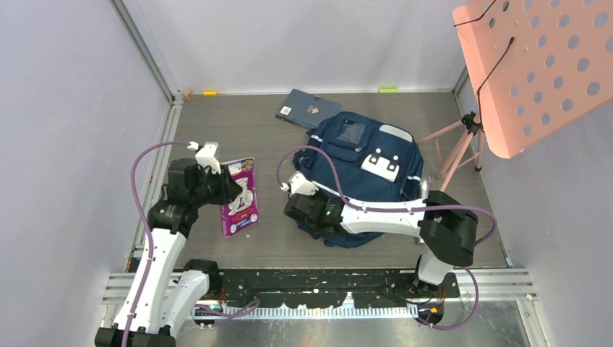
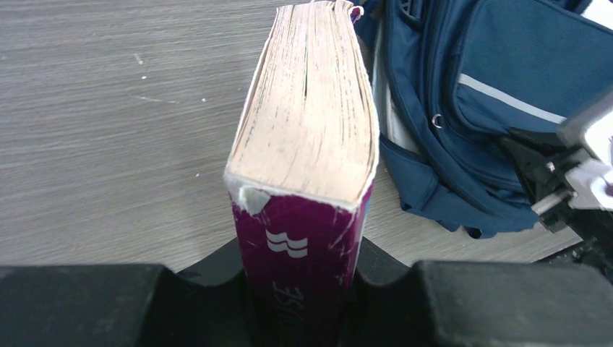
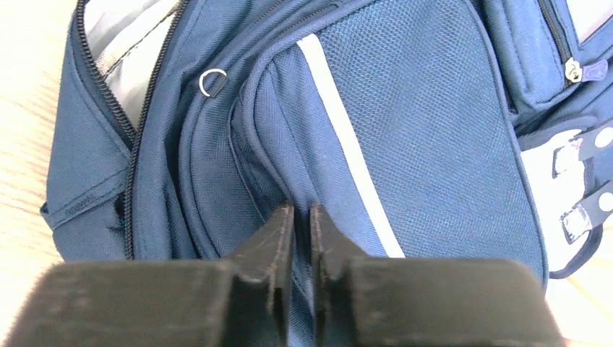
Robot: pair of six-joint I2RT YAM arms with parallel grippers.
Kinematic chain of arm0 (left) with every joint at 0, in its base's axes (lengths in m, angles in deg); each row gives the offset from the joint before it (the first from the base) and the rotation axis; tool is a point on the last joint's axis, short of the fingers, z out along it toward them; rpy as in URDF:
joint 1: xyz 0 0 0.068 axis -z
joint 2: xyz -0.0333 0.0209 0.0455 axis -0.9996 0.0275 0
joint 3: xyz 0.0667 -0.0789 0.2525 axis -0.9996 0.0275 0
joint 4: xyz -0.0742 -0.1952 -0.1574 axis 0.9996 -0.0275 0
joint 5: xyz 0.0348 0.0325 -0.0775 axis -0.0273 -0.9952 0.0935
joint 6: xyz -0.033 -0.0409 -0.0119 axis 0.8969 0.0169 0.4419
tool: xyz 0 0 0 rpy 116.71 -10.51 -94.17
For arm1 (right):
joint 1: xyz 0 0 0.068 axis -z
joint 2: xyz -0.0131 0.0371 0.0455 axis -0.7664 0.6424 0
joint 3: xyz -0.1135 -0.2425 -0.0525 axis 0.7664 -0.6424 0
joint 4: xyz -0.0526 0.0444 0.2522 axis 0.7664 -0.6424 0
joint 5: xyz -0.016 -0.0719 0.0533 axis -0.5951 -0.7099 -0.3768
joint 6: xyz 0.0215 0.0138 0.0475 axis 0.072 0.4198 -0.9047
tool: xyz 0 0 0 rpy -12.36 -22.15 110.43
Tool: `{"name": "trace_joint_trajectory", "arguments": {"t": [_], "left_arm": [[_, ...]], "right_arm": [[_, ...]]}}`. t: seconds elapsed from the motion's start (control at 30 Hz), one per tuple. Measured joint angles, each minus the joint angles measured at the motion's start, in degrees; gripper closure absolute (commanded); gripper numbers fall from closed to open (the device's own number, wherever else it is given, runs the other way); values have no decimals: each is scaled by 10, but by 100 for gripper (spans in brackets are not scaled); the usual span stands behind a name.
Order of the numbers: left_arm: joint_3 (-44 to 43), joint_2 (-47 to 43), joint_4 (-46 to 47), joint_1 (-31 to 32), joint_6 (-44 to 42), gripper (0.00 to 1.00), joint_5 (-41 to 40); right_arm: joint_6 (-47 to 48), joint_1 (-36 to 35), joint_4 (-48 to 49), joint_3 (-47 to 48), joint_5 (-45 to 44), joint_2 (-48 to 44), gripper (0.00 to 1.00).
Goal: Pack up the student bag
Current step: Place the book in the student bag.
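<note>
Navy student bag (image 1: 361, 155), grey-striped, unzipped — right gripper (image 3: 301, 220) tight on its fabric, left gripper (image 2: 298, 264) tight on book (image 2: 307, 123)

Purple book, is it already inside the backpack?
No, the purple book is clamped in the left gripper, outside the backpack and beside it.

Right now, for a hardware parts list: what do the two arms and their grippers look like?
The left arm and right arm share white link shells and black joint housings, each trailed by a looping purple cable. The left gripper and right gripper have matte black, blocky fingers tapering toward the tips. Small markings visible on the black housings.
</note>
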Motion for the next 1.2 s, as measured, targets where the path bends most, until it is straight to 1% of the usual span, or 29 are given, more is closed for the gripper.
{"name": "trace_joint_trajectory", "arguments": {"t": [0.07, 0.23, 0.4, 0.5, 0.57, 0.73, 0.83, 0.9, 0.97, 1.07, 1.13, 1.2], "left_arm": [[3, -4, 7, 0, -4, 100, 17], [13, -7, 23, 0, -5, 100, 101], [14, -2, 28, 0, 5, 100, 190], [14, -8, 28, 0, 18, 100, 245], [14, -12, 28, 0, 30, 100, 280], [35, -14, 38, 1, 75, 100, 371], [73, -10, 57, 11, 106, 100, 397], [105, -6, 87, 27, 138, 100, 405], [140, 4, 131, 59, 179, 100, 403], [164, 31, 186, 130, 224, 100, 372], [175, 60, 246, 181, 258, 100, 345], [194, 95, 335, 221, 304, 100, 322]], "right_arm": [[2, 3, 0, 0, -9, 0, 99], [6, 6, -2, 0, -4, -27, 99], [13, 30, -22, 19, 22, -130, 100], [18, 62, -38, 49, 47, -188, 100], [19, 87, -46, 71, 67, -209, 100], [18, 120, -73, 107, 126, -220, 100], [14, 123, -89, 118, 156, -220, 100], [8, 123, -95, 126, 173, -219, 100], [0, 123, -96, 131, 190, -219, 100], [-14, 123, -95, 133, 211, -217, 99], [-21, 123, -94, 133, 219, -217, 99], [-26, 123, -94, 133, 225, -216, 99]]}}
